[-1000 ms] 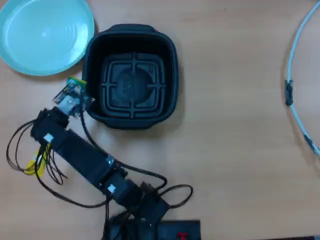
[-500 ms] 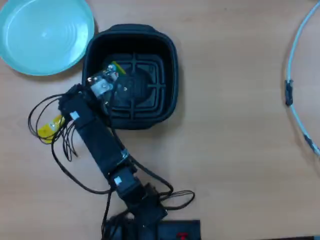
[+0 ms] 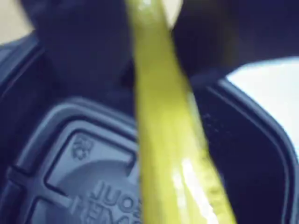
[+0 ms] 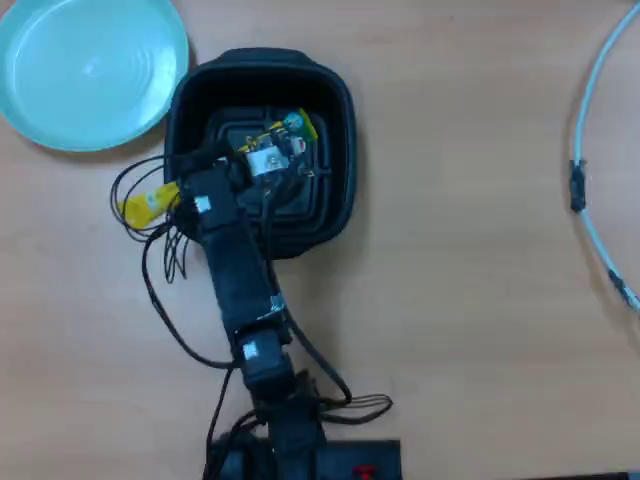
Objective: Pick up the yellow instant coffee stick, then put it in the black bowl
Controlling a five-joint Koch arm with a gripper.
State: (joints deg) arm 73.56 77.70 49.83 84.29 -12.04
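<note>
Blurred yellow stick (image 3: 163, 140), seemingly glossy.

Wooden tabletop (image 4: 460, 300), light brown, fills overhead view. Round light-blue plate (image 4: 90, 70) in top-left corner, partly cut off by frame edge, faint concentric rings on its face, nothing on it. Pale cable (image 4: 590, 140) curves down right edge of overhead view, small dark clip (image 4: 577, 187) fastened partway along it. Black base block (image 4: 350, 460) with small red mark at bottom edge.
</note>
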